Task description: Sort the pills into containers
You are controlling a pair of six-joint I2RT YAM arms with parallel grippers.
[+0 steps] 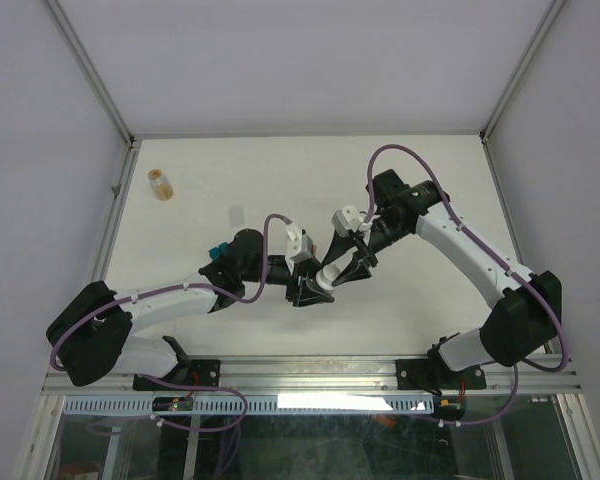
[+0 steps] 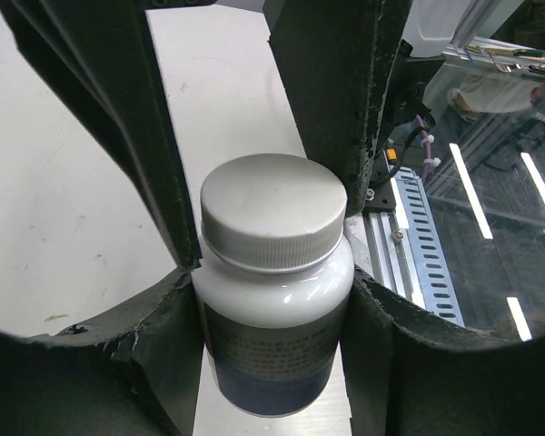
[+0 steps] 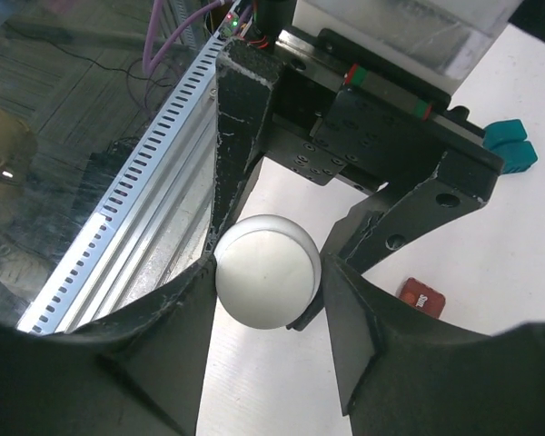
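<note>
My left gripper (image 2: pixel 274 341) is shut on the body of the white cylindrical bottle (image 2: pixel 272 272) and holds it well above the table. My right gripper (image 3: pixel 267 292) is closed around the bottle's white cap (image 3: pixel 265 272) from the other end. In the top view both grippers meet mid-table, the left (image 1: pixel 307 291) and the right (image 1: pixel 349 267), with the bottle (image 1: pixel 327 280) between them. The teal container (image 1: pixel 217 252) lies by the left arm's wrist and shows in the right wrist view (image 3: pixel 510 145). The dark red container (image 3: pixel 421 297) lies on the table under the left gripper. No loose pills show.
A small amber vial (image 1: pixel 161 185) lies at the far left of the table. A slotted metal rail (image 2: pixel 422 241) runs along the near table edge (image 3: pixel 118 209). White walls and metal posts (image 1: pixel 110 210) bound the table at back and sides.
</note>
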